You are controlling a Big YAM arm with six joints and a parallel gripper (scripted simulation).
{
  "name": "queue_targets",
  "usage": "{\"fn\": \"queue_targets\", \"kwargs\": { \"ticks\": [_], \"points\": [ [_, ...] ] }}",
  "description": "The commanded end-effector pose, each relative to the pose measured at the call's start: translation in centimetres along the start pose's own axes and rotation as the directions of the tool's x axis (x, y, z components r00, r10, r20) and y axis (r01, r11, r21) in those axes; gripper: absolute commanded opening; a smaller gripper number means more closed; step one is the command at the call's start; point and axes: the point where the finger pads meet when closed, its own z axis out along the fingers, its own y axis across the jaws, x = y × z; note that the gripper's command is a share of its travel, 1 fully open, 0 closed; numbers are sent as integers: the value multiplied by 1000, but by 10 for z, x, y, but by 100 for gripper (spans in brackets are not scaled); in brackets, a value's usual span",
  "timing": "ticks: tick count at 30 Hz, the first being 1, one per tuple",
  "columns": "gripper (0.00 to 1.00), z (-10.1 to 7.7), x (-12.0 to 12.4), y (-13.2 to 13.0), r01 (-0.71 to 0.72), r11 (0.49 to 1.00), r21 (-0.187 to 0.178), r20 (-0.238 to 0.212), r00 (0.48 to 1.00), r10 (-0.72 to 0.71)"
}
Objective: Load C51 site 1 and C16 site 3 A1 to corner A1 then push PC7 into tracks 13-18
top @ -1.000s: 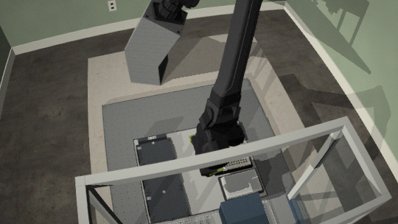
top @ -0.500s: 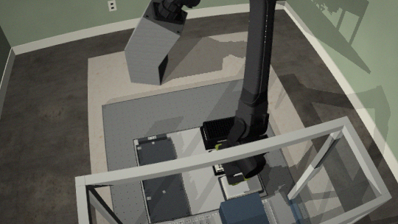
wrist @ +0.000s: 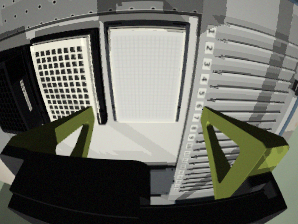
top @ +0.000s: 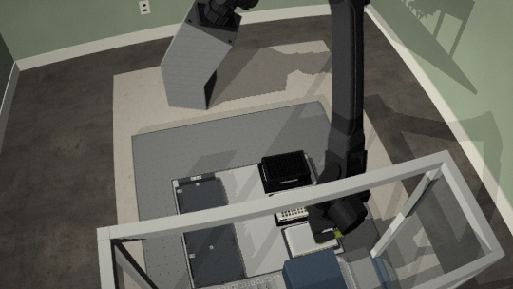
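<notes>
Gripper (wrist: 149, 137) fully open and empty, poised above the near short end of the 384-well plate C16 (wrist: 147, 72) on its nest; white 96-well plate C15 (wrist: 61, 83) sits just beside it and the black deep-well block C51 (top: 285, 171) at the row's other end. Carrier PC7 (top: 209, 234) lies on the tabletop, sites apparently unloaded, though the frame bar hides part of it. For a clean pick: centre the fingers across the plate, descend straight, keep clear of C15, and close squarely so it lifts level.
</notes>
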Motion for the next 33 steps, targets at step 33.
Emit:
{"fn": "queue_targets", "kwargs": {
  "ticks": [33],
  "points": [
    [100, 34, -1, -25, -8, 999, 52, 10, 1000, 7]
  ]
}}
